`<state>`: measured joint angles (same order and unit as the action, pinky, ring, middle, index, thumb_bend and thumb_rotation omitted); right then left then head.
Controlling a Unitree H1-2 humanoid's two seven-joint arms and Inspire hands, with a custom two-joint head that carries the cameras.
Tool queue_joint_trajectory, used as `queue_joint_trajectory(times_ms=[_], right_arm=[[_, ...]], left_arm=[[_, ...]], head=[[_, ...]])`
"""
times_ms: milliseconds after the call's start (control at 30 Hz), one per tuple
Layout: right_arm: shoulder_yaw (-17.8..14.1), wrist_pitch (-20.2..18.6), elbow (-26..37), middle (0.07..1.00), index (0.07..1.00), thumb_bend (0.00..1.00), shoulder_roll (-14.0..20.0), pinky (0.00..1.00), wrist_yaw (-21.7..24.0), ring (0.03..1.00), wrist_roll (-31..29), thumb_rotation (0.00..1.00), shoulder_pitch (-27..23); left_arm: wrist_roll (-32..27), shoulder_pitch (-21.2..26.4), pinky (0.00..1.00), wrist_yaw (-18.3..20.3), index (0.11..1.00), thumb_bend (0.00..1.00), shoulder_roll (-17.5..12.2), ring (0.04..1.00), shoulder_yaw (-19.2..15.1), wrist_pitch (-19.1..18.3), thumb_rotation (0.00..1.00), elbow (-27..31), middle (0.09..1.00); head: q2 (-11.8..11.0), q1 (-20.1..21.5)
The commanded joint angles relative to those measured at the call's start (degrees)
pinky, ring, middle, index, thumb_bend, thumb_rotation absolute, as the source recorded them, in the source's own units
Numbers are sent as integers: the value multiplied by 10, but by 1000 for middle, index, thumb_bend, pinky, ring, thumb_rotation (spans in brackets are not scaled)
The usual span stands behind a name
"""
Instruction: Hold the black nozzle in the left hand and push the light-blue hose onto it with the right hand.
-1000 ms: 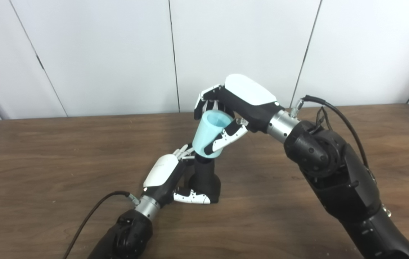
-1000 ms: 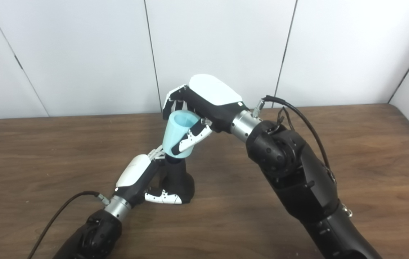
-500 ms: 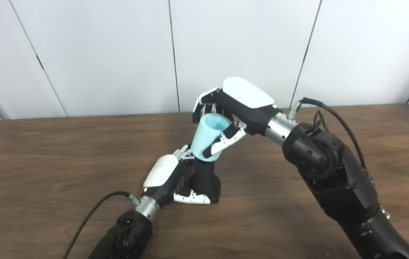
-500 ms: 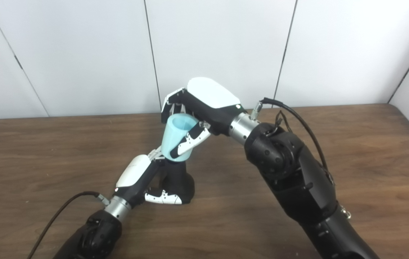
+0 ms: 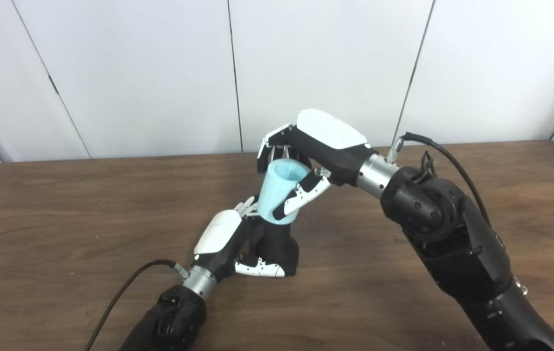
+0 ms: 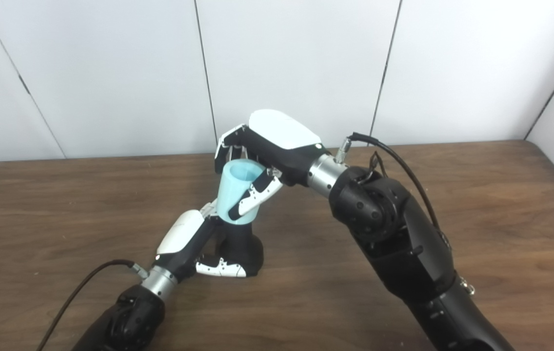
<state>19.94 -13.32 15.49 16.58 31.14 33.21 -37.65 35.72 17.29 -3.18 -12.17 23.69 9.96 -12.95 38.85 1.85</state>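
Both parts are in hand and mating has begun, we judge. Our left hand (image 5: 223,239) is wrapped around the black nozzle (image 5: 279,246), which stands upright with its wide base on the wooden tabletop (image 5: 62,219), near the middle. The thumb lies across the front of the base; the other fingers go behind, mostly hidden.

Our right hand (image 5: 306,161) grips the light-blue hose (image 5: 277,195) from above and behind, thumb down the near wall, other fingers curled over the far rim. The hose's lower end sits over the top of the nozzle's neck. No gap shows between them in either eye view.

Done, as far as we see: nozzle braced, hose picked up, hose brought onto the tip. Left: pushing it down to seat. A good stretch of black neck shows below the blue edge, so we reckon the push is only partway. How deep the tip reaches inside we cannot tell.

The hose looks like a short, smooth, tapered sleeve, more cup than tube: open at the top, pale matte blue, walls holding their shape under the grip. It leans a little, top toward our right hand, not quite in line with the nozzle. That tilt may need correcting before it slides further.
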Motion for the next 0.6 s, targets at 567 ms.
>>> queue_joint_trajectory(times_ms=[567], right_arm=[[18, 6, 23, 404, 517, 520, 16, 221, 40, 293, 13, 1, -46]], left_arm=[[18, -125, 1000, 10, 418, 746, 3, 1000, 38, -8, 500, -75, 915]], head=[[2, 0]])
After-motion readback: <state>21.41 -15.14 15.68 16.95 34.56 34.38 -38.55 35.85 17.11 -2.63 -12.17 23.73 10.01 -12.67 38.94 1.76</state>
